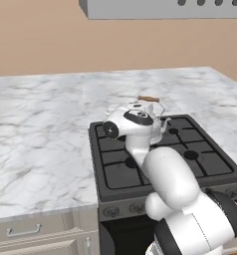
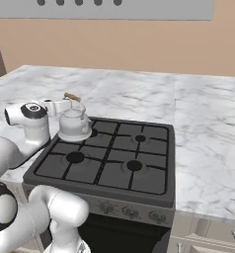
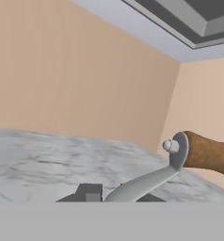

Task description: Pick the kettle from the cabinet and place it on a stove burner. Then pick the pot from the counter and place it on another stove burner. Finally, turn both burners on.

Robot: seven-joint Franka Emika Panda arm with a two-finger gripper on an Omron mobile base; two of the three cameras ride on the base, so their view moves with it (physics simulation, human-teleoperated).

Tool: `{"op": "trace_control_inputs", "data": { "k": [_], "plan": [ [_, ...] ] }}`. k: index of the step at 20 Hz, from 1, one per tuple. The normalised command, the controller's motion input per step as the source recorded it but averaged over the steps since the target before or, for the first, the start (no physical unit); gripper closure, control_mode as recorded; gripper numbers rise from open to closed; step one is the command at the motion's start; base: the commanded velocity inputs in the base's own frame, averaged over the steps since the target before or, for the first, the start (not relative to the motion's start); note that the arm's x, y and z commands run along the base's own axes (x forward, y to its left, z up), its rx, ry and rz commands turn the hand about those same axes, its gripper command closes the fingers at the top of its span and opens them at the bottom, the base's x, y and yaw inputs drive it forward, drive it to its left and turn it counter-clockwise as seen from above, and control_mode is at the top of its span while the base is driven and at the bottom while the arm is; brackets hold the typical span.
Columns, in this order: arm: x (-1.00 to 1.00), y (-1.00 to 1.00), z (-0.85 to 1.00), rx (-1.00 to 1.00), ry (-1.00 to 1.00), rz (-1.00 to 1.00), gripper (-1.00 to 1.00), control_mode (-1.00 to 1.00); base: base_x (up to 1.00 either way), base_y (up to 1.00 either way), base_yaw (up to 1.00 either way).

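I see the silver-grey kettle (image 2: 74, 124) with its brown wooden handle bar (image 2: 72, 97), just beside my claw (image 2: 54, 105). Under it sits the black stove (image 2: 107, 160) with dark grates. Around that, the bench (image 2: 208, 133) is white marble with grey veins. Beyond, the wall (image 2: 139, 44) is plain tan.

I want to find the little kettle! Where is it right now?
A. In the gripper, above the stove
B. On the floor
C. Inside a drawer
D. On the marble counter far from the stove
A: the right base view shows the silver kettle held by my gripper in the air above the stove, with its brown-barred handle up.
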Motion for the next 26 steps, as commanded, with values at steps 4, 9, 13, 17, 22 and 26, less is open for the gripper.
{"op": "trace_control_inputs", "data": {
  "k": [4, 9, 13, 17, 22, 26],
  "plan": [
    [0.18, 0.02, -0.07, -0.03, -0.06, 0.00, 1.00, -1.00, 0.00, 0.00, 0.00],
    [0.18, 0.01, -0.06, -0.03, -0.06, 0.00, 1.00, -1.00, 0.00, 0.00, 0.00],
    [0.17, 0.03, -0.03, -0.02, -0.02, 0.00, 1.00, -1.00, 0.00, 0.00, 0.00],
    [0.19, 0.06, 0.00, 0.00, 0.00, 0.00, 1.00, -1.00, 0.00, 0.00, 0.00],
    [0.17, 0.09, 0.00, 0.00, 0.00, 0.00, 1.00, -1.00, 0.00, 0.00, 0.00],
    [0.18, 0.10, 0.00, 0.00, 0.00, 0.00, 1.00, -1.00, 0.00, 0.00, 0.00]
  ]
}}
